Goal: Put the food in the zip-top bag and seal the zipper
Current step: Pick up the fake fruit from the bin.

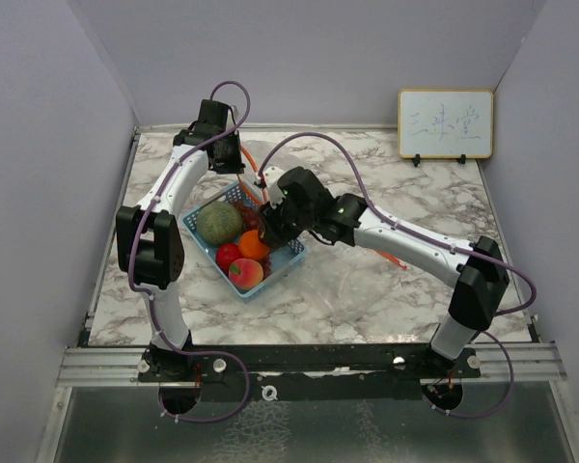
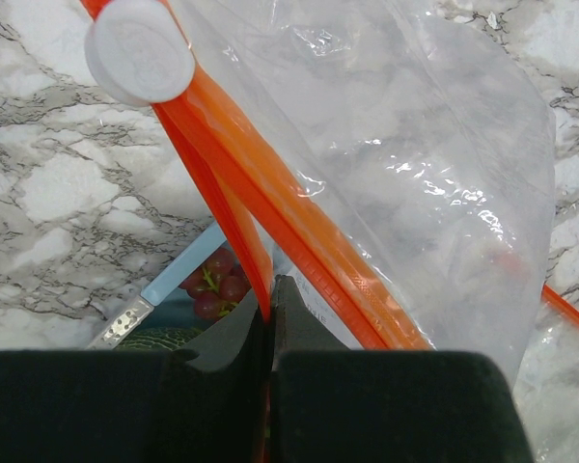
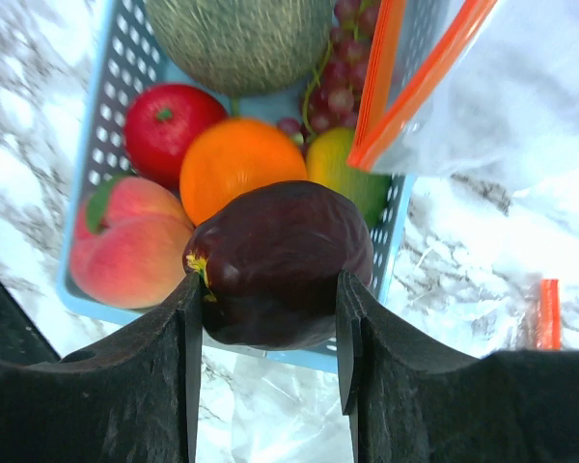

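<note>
My right gripper (image 3: pixel 268 318) is shut on the dark purple fruit (image 3: pixel 280 260) and holds it above the near edge of the light-blue basket (image 3: pixel 106 125). In the basket lie the green netted melon (image 3: pixel 236 39), red apple (image 3: pixel 169 125), orange (image 3: pixel 236 169), peach (image 3: pixel 125 246), red grape bunch (image 3: pixel 338 87) and a yellow-green fruit (image 3: pixel 352 178). My left gripper (image 2: pixel 268 304) is shut on the orange zipper strip (image 2: pixel 241 231) of the clear zip-top bag (image 2: pixel 434 193), holding its mouth up beside the basket. From above, the right gripper (image 1: pixel 268 227) is over the basket (image 1: pixel 294 256), and the left gripper (image 1: pixel 234 159) is behind it.
The white zipper slider (image 2: pixel 140 50) sits on the bag's strip. A small whiteboard (image 1: pixel 445 123) stands at the back right. An orange bit of a second bag (image 1: pixel 391 258) lies under the right arm. Purple walls close in the marble table (image 1: pixel 367 299).
</note>
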